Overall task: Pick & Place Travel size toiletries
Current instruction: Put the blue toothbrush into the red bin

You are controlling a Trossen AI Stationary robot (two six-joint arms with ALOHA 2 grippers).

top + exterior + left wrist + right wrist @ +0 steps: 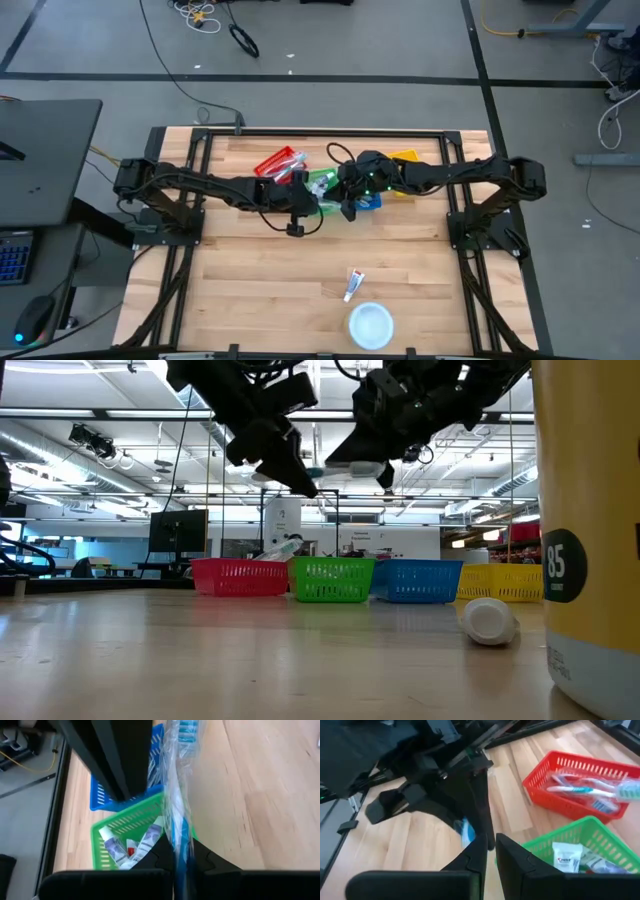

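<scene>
My left gripper (182, 852) is over the green basket (130, 820), shut on a blue toothbrush in a clear wrapper (181, 795). In the high view it (303, 208) sits over the green basket (320, 185). My right gripper (490, 847) hovers close by, above the green and blue baskets. Its fingers are close together, with nothing seen between them. White tubes (117, 852) lie in the green basket. Wrapped toothbrushes (585, 790) lie in the red basket (540, 775). One white tube (353, 285) lies flat on the table near the front. My left gripper pinches the wrapped toothbrush between its two fingers, on the handle (183, 837). The brush runs forward past the fingertips, its bristle end (186, 727) sticking out free. It is lifted clear of the table and the baskets.
Red, green, blue (372, 200) and yellow (405, 158) baskets stand in a row at the far middle of the table. A round white container (370, 323) stands near the front edge, next to the lone tube. Bare wood lies between the baskets and the front.
</scene>
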